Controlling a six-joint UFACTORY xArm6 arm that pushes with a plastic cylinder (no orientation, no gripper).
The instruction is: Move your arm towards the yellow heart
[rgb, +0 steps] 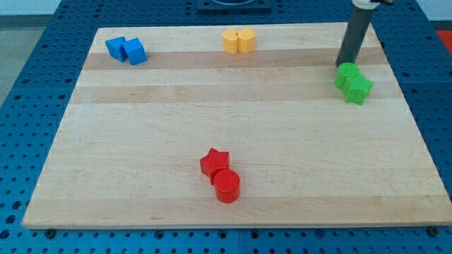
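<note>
The yellow heart (246,40) lies at the view's top centre of the wooden board, touching a yellow hexagon-like block (231,41) on its left. My tip (342,65) is at the view's top right, at the upper edge of a green block (347,75), far to the right of the yellow heart. The dark rod rises from the tip toward the view's top.
A green star (358,89) touches the green block at the right. Two blue blocks (126,50) sit together at the top left. A red star (214,162) and a red cylinder (227,185) touch at the bottom centre. The board (141,155) lies on a blue perforated table.
</note>
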